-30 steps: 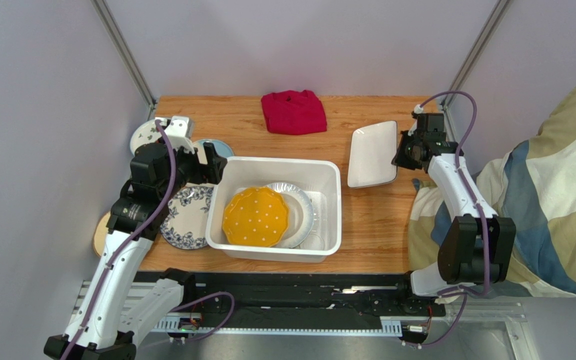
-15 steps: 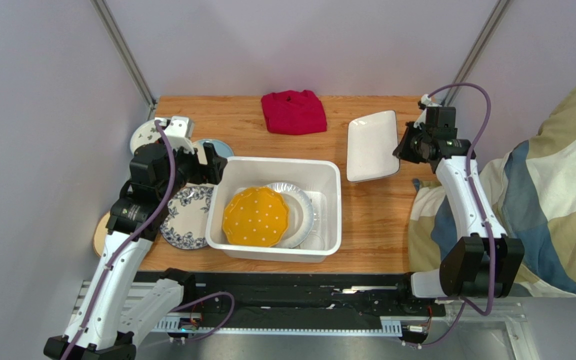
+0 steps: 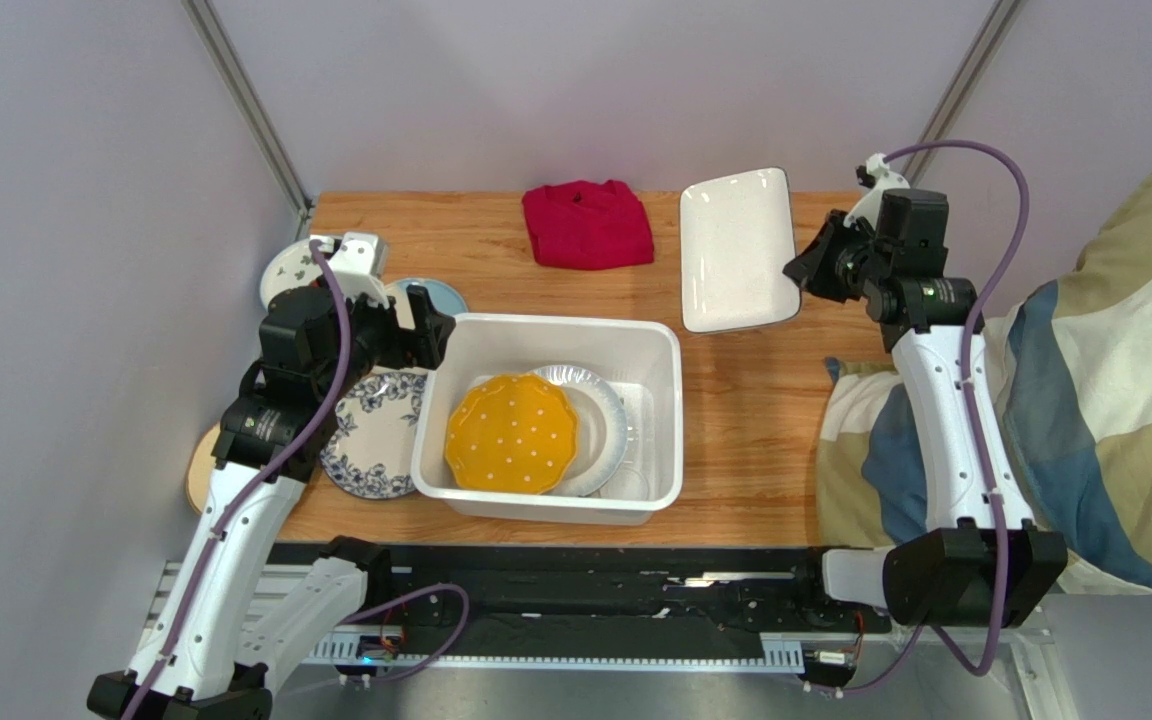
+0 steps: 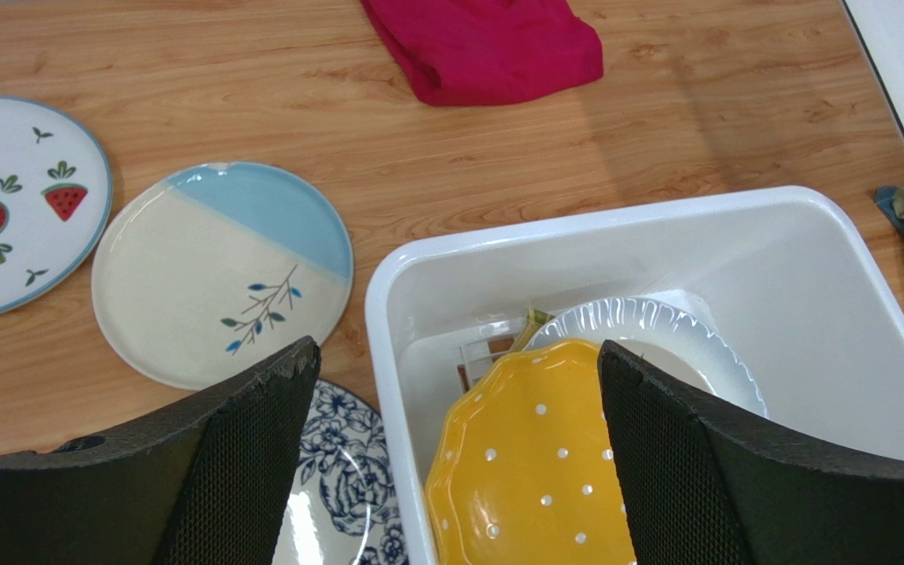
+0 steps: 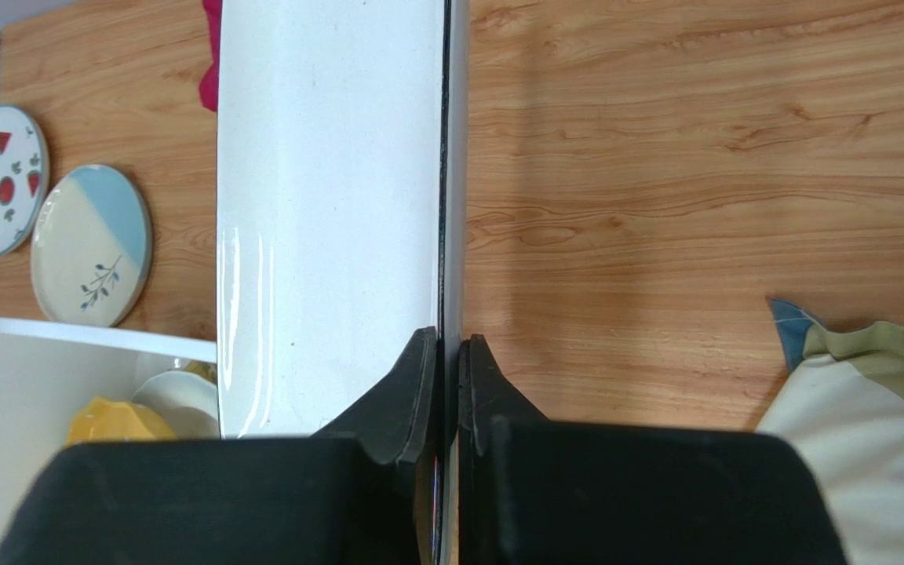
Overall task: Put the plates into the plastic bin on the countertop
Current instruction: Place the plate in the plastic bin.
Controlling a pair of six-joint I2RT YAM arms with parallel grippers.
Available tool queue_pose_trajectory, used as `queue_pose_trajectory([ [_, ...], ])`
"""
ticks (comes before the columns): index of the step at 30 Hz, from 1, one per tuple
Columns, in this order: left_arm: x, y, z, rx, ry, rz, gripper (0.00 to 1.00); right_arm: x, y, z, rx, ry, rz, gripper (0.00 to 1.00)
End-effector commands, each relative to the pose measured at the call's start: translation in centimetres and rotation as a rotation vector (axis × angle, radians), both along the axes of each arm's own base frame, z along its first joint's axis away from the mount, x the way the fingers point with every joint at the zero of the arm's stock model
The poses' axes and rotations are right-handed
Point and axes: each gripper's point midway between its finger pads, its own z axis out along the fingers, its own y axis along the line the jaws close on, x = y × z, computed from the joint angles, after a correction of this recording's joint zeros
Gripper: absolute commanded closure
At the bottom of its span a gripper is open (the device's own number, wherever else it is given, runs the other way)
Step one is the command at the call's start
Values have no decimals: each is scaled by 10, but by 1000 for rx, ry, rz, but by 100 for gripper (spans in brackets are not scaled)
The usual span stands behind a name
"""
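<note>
My right gripper [image 5: 450, 341] is shut on the edge of a white rectangular plate [image 5: 327, 212] and holds it in the air over the back right of the countertop [image 3: 748, 435]. The plastic bin [image 3: 567, 320] sits mid-table with a yellow dotted plate [image 3: 510, 435] leaning on a white round plate [image 3: 605, 428] inside. My left gripper [image 4: 454, 353] hangs open and empty above the bin's left wall [image 4: 392, 353]. Left of the bin lie a watermelon plate [image 4: 3, 206], a cream-and-blue plate [image 4: 221, 271] and a blue floral plate [image 4: 339, 483].
A folded red cloth [image 3: 587, 222] lies at the back middle. A patchwork blanket [image 3: 1108, 405] hangs past the table's right edge. Grey walls close in the left, back and right sides. Something round and tan [image 3: 204, 465] pokes out at the left edge under my left arm.
My right arm has lifted the white rectangular plate off the countertop and carried it up and toward the back. The left arm has stayed still.
</note>
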Motion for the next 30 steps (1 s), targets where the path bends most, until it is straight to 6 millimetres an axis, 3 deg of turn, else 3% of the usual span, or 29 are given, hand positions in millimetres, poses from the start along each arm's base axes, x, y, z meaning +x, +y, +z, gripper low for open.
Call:
queue_pose_trajectory([
  [1,-1,-6,7,-12,-31,-25,8,-14,53,111,111,-330,172,100],
  [9,0,-6,7,-13,-31,-25,8,-42,125,118,127,-345,361,100],
  [15,-1,-5,8,-15,-32,-25,8,-58,175,103,154,-305,487,100],
  [23,0,-5,6,-12,-28,-24,8,-81,218,87,193,-259,621,100],
  [30,1,-6,5,-12,-25,-23,8,-94,256,54,197,-175,745,100],
])
